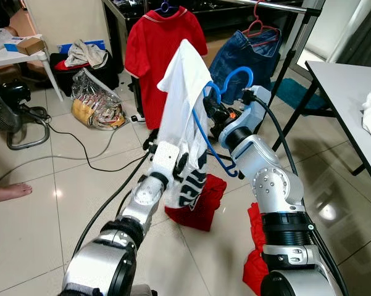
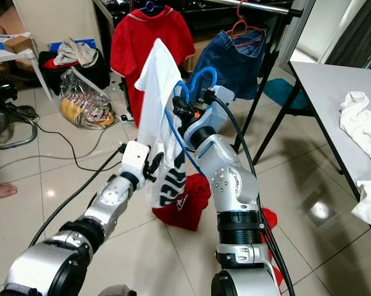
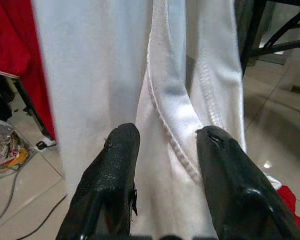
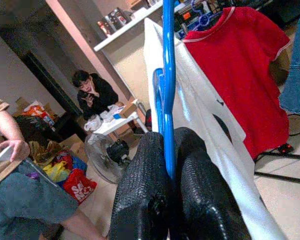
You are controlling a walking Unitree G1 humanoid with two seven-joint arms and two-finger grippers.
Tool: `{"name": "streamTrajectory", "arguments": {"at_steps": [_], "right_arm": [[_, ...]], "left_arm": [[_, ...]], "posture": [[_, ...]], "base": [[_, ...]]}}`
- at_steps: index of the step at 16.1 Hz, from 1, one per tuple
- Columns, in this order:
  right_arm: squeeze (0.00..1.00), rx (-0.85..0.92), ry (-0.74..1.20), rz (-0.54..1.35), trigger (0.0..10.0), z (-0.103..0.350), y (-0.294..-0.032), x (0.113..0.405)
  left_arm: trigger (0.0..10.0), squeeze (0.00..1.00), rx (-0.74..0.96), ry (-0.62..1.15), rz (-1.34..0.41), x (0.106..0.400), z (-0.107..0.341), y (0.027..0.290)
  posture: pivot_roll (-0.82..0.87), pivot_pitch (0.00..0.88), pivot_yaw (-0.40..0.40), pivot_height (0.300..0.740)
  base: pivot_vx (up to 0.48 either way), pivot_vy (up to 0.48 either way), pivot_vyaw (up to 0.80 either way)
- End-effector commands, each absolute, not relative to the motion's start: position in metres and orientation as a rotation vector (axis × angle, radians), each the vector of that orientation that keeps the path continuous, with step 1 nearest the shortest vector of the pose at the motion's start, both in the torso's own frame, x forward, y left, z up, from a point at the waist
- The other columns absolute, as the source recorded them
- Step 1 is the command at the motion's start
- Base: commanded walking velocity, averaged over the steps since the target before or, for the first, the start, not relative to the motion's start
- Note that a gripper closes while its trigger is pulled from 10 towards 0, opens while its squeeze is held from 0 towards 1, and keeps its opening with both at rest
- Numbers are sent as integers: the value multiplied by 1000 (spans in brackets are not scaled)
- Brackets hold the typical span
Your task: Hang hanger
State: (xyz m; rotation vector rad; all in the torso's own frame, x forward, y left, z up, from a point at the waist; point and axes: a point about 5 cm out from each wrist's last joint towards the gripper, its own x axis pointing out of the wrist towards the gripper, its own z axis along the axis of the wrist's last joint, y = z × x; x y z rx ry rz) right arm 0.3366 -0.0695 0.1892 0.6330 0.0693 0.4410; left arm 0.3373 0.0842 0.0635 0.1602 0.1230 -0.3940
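The blue hanger point(image 1: 225, 102) was a thin plastic one with a rounded hook, held up in front of the robot with a white shirt point(image 1: 182, 105) draped over it; the shirt hid most of the hanger's frame, so only the hook and one sloping arm showed. Black markings on the shirt's lower part could not be read. The right gripper point(image 4: 168, 170) was pinched tight on the hanger's blue bar, its two black fingers pressed together around it. The left gripper point(image 3: 162, 150) sat lower against the hanging white cloth with its fingers spread apart, fabric between them but not squeezed. Behind stood a clothes rack point(image 1: 278, 6) carrying a red shirt point(image 1: 160, 49) and a pair of jeans point(image 1: 247, 58) on a red hanger. A red cloth point(image 1: 200, 200) lay crumpled on the tiled floor point(image 1: 43, 228). In the right wrist view, one person sat and another stood near a fan point(image 4: 107, 157)
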Motion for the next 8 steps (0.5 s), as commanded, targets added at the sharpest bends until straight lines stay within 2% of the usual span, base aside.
{"name": "streamTrajectory", "arguments": {"at_steps": [1,8], "right_arm": [[0,658,26,494,10000,203,-62,334],[0,655,21,507,10000,205,-62,331]], "left_arm": [[10000,0,161,151,-399,338,62,79],[10000,0,165,153,-515,327,55,62]], "posture": [[102,0,-14,740],[97,0,-15,740]], "base": [[0,0,0],[0,0,0]]}}
